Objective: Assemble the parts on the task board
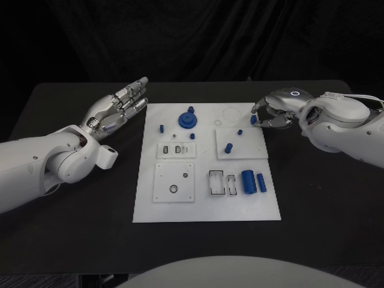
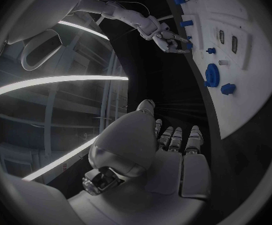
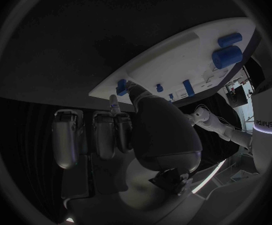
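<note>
The white task board lies mid-table. On it are a blue gear, several small blue pegs such as one on a raised square plate, and two blue cylinders near the right edge. My right hand sits at the board's far right corner with its fingers curled. Its thumb and a finger are close to a small blue peg at the board's edge. My left hand hovers flat beside the board's far left corner, fingers straight and apart, holding nothing.
A white square plate with holes lies at the board's near left, and a black-outlined slot lies beside the cylinders. A small socket block sits mid-left. Black table surrounds the board.
</note>
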Tool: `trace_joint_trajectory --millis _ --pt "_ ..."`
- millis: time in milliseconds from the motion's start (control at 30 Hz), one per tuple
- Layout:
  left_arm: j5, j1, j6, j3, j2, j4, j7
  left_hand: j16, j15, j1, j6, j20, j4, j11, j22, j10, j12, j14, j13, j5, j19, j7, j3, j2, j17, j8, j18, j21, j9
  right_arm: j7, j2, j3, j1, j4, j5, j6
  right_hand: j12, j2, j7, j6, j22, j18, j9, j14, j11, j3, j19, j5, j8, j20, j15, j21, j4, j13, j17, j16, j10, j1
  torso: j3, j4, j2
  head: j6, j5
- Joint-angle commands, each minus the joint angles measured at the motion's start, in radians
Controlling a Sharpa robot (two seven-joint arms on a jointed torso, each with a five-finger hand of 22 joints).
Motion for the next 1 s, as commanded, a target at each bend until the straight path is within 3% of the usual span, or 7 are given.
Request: trace_joint_trajectory --millis 33,433,1000 --pt "-0.002 0.0 0.011 0.001 0.002 0.001 0.102 -0.004 0.009 0.009 -0.003 0.006 -0.002 0.008 0.0 0.002 -0.003 0.0 -0.001 0.003 -0.004 0.007 0.008 -0.001 -0.001 0.002 0.018 -0.002 0.001 -0.004 0.002 0.001 -0.005 -0.005 -0.002 0.011 0.005 -0.005 -0.001 0.009 0.248 0.004 -0.002 0.105 0.009 -0.001 0.082 -0.007 0.006 0.004 0.009 -0.003 0.002 0.263 0.263 0.003 0.104 0.002 0.0001 0.0005 0.0 0.0 0.001" --pt "-0.002 0.0 0.014 0.001 0.001 0.0 0.101 -0.004 0.009 0.01 -0.004 0.005 -0.002 0.008 0.0 0.002 -0.003 0.0 -0.001 0.002 -0.004 0.007 0.009 -0.001 -0.001 0.002 0.018 -0.002 0.001 0.001 0.014 0.001 -0.009 -0.016 -0.002 0.004 0.005 -0.004 -0.001 0.037 0.247 0.004 -0.001 0.105 0.01 -0.006 0.082 -0.027 0.015 0.004 0.009 -0.003 0.004 0.263 0.263 0.003 0.104 0.001 -0.0001 0.0 0.0 -0.003 0.002" --pt "-0.002 0.0 0.015 0.001 0.002 -0.001 0.099 -0.004 0.009 0.01 -0.004 0.004 -0.003 0.008 0.0 0.001 -0.003 0.0 -0.001 0.002 -0.004 0.008 0.011 -0.001 -0.001 0.002 0.018 -0.002 0.001 0.004 0.028 0.001 -0.009 -0.029 -0.002 0.008 0.005 0.001 -0.003 0.059 0.246 0.005 0.003 0.105 0.008 -0.002 0.079 -0.024 0.023 0.004 0.008 -0.007 -0.002 0.263 0.263 0.003 0.104 0.012 -0.0001 0.0001 0.0 -0.005 0.003"
